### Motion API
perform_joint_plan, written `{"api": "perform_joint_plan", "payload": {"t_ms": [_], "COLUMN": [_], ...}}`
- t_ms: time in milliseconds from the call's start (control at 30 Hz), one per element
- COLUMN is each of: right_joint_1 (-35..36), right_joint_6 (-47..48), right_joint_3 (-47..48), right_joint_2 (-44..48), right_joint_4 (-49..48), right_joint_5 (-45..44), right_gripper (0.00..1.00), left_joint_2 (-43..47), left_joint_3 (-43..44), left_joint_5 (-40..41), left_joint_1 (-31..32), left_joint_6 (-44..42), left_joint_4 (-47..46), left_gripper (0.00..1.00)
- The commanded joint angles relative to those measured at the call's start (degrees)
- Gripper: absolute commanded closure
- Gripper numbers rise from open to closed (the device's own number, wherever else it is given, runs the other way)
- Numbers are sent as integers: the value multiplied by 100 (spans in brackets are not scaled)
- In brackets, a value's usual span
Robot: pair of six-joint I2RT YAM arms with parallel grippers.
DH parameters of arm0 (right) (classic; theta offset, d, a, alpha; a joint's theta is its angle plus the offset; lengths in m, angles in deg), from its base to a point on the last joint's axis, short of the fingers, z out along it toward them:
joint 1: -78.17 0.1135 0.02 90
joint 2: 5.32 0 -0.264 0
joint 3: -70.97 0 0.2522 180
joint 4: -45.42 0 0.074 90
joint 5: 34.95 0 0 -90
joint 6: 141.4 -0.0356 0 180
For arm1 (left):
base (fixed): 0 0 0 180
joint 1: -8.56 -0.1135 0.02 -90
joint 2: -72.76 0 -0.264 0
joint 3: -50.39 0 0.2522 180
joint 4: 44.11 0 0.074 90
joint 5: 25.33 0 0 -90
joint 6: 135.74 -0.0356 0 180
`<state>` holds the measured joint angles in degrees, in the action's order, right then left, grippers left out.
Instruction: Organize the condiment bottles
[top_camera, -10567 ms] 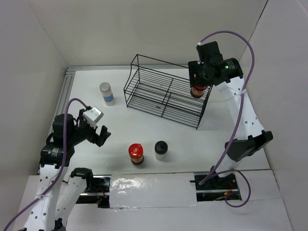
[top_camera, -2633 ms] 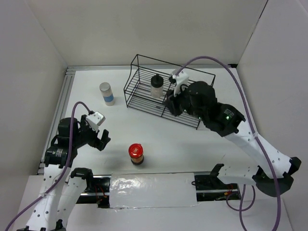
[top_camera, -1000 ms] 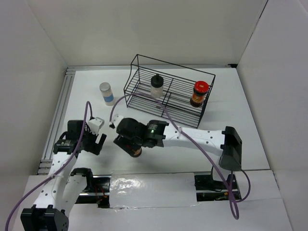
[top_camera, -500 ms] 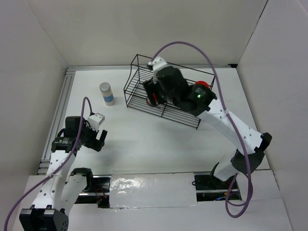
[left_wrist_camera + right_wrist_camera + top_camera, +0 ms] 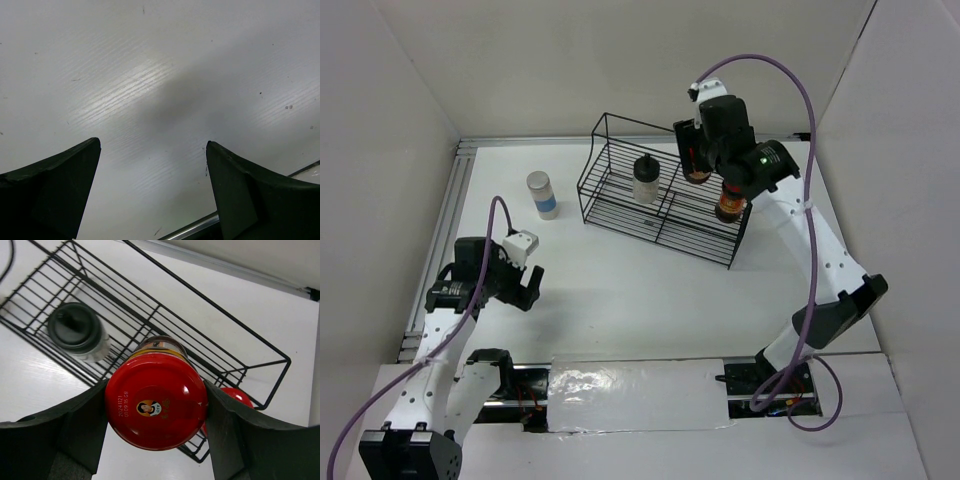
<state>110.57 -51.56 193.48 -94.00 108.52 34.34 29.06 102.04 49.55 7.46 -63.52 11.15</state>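
Top view: the right gripper [image 5: 698, 158], arm reaching out and wrist turned down, clasps a red jar [image 5: 697, 173] upright above the rack [image 5: 620, 207], between the black-capped bottle [image 5: 644, 180] and the second red jar [image 5: 728, 200] inside it. The blue-label jar [image 5: 542, 194] stands left of the rack, nearer the left gripper [image 5: 527, 288].

Left wrist: jaws spread, empty.

Right wrist: the rack lies just below the held jar.

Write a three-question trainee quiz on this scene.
1. True or false: the left fingers hold something.
2. Which bottle stands on the table outside the rack?
3. Fill in: the right fingers grip a jar whose lid is ___.
Key: 1 false; 2 the blue-label jar; 3 red.
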Motion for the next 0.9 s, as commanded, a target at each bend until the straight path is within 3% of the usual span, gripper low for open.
{"api": "perform_joint_plan", "payload": {"t_ms": [0,867], "right_joint_1": [-286,-920], "right_joint_6": [87,-239], "right_joint_3": [314,-424], "right_joint_2": [-43,-738], "right_joint_4": [-645,-627], "right_joint_5": [425,1183], "right_gripper": [100,98], "left_joint_2": [-33,-385], "left_joint_3": [70,105], "left_joint_5": [-132,-97], "left_joint_1": [-30,-30], "left_joint_6": [-6,38], "left_joint_4": [-221,-432], "left_gripper": [1,1]}}
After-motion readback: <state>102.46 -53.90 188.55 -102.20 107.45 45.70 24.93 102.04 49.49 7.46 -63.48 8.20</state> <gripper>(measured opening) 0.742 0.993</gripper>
